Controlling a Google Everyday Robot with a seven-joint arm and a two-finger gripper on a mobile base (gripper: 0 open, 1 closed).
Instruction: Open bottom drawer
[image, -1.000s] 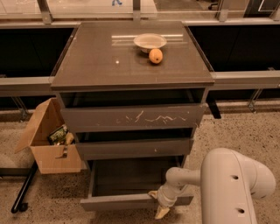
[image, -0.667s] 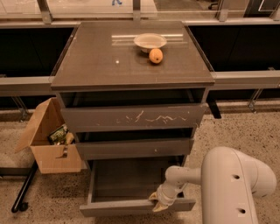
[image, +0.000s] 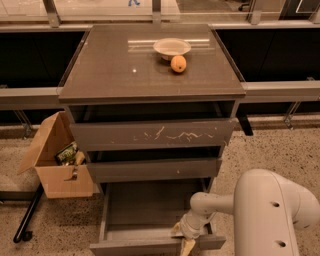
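The bottom drawer (image: 145, 210) is largely out, the gripper (image: 184, 238) open over its front edge, right of centre. Pull straight back, evenly, lest it skew.

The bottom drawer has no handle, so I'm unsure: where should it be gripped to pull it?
Grip the bottom drawer by the top edge of its flat, handle-less front, coming from above: the open interior leaves that lip exposed. The pincer sits there, right of centre.

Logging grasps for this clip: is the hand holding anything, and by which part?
The hand holds nothing; it is open over the top edge of the bottom drawer's front panel, right of centre, one finger inside, one outside.
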